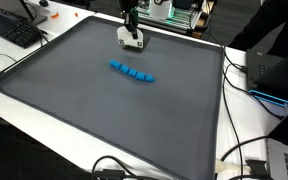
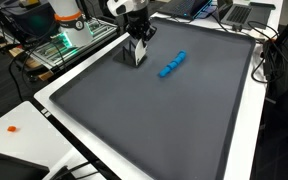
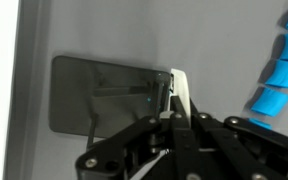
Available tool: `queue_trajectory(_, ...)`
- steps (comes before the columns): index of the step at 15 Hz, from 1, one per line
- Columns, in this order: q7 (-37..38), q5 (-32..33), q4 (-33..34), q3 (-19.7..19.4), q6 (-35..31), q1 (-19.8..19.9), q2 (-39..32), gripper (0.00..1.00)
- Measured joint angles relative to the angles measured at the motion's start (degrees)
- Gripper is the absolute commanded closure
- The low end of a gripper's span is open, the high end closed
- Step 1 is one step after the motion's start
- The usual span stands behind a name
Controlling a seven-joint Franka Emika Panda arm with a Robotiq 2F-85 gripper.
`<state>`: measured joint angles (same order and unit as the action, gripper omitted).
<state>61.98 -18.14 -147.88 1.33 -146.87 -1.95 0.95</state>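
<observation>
While the arm stood over the far part of the dark grey mat (image 1: 104, 110), we counted one gripper (image 1: 132, 44) and one row of blue blocks (image 1: 132, 72) on it. In an exterior view the row seemed to hold five blocks, though the pieces were small and ran together, so we could not be sure of the number. The wrist view caught the row at its right edge (image 3: 279, 60), where we made out five pieces.

The blocks were all the same bright blue, small and roughly cubic. They lay touching one another in a slightly bent line, flat on the mat near its middle, toward the far side. In both exterior views the row lay near the gripper (image 2: 136, 60) but clear of it, with bare mat between them (image 2: 172, 65).

The fingers (image 3: 182, 92) were drawn together in the wrist view, their pale tips nearly meeting, with the edge of a dark flat thing between them. They pointed down at the mat. Beside them in that view the flat thing showed as one darker rounded rectangle (image 3: 104, 95).

The mat covered most of one white surface (image 2: 14, 110). Around it we counted one black keyboard (image 1: 14, 30) at a corner, some small orange things (image 2: 12, 128) on the white margin, and several dark cables (image 1: 239, 150) along one edge.
</observation>
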Motion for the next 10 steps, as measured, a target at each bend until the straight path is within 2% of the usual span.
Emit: queue_trajectory(10,0.82,-3.23,-2.53,0.02,-4.02,0.04,-0.32,0.99)
